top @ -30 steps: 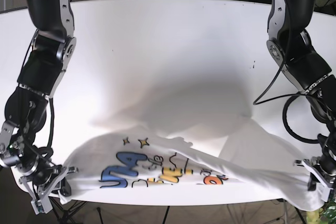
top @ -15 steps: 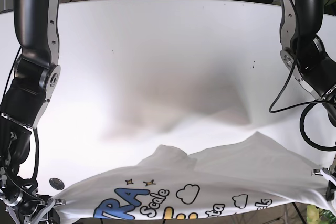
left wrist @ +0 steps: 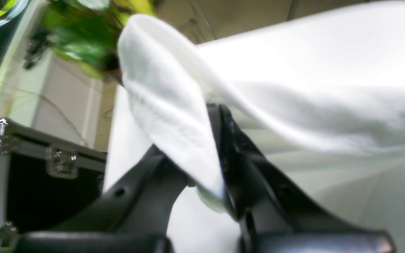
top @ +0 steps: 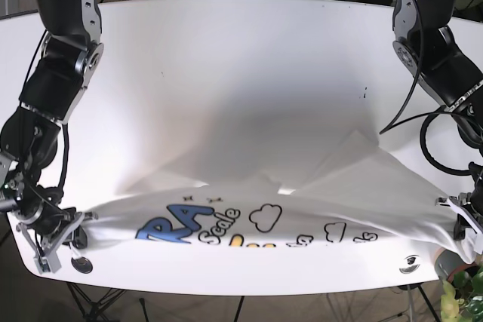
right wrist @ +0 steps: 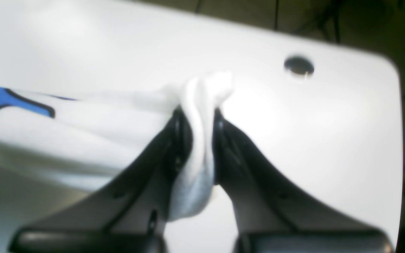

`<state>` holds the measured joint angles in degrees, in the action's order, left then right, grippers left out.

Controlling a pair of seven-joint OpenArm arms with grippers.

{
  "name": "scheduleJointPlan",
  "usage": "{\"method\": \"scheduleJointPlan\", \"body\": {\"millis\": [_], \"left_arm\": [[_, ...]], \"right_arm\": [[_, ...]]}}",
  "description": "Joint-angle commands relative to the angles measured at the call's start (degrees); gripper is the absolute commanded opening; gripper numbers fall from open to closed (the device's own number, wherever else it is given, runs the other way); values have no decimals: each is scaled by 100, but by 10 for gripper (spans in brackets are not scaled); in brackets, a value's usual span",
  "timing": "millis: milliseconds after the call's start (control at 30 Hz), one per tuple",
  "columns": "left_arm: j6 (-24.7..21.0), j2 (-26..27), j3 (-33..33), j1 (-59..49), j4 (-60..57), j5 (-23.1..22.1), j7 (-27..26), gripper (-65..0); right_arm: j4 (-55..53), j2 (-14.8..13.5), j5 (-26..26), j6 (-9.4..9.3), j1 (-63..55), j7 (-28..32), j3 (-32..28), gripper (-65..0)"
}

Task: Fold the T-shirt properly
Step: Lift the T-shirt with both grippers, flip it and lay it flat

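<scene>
**Spreading step: T-shirt stretched along the near bench edge**

The left pincer [left wrist: 220,165] and right pincer [right wrist: 197,140] each clench one corner of the T-shirt [top: 302,220], taut above the bench [top: 241,73]. Judged next: lay it flat, print unwrinkled, before folding.

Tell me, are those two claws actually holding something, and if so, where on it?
Yes. Both hold the white T-shirt stretched between them: the left gripper and the right gripper each pinch a bunched fold at opposite ends.
</scene>
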<state>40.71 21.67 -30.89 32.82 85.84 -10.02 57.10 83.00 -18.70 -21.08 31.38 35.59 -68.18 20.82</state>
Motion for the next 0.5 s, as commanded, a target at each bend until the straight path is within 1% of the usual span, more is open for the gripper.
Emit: {"method": "scheduleJointPlan", "body": {"millis": [0,100,200,300,367,467], "left_arm": [[-71,158,-168,-130,370,-48,-132,-650],[-71,158,-212,-605,668,-251,-115,-650],[-71,149,-229,-1132,976,-497,-106,-650],[-71,132,-467,-1844,1363,-778,-106,-650],[-71,-18,-625,-2152,1504,-910,-106,-650],[-71,-220,-871,-2565,1635,-945,-106,-650]], "right_arm": [[416,-7,64,-21,-91,133,191,-629],[838,81,64,-21,-671,115,428,-629],[1190,169,20,5,-1208,-52,630,-629],[1498,257,-314,14,-1814,-166,938,-629],[1594,283,-490,5,-2096,-175,1061,-629],[1621,292,-692,-30,-2456,-184,1140,-629]]}}
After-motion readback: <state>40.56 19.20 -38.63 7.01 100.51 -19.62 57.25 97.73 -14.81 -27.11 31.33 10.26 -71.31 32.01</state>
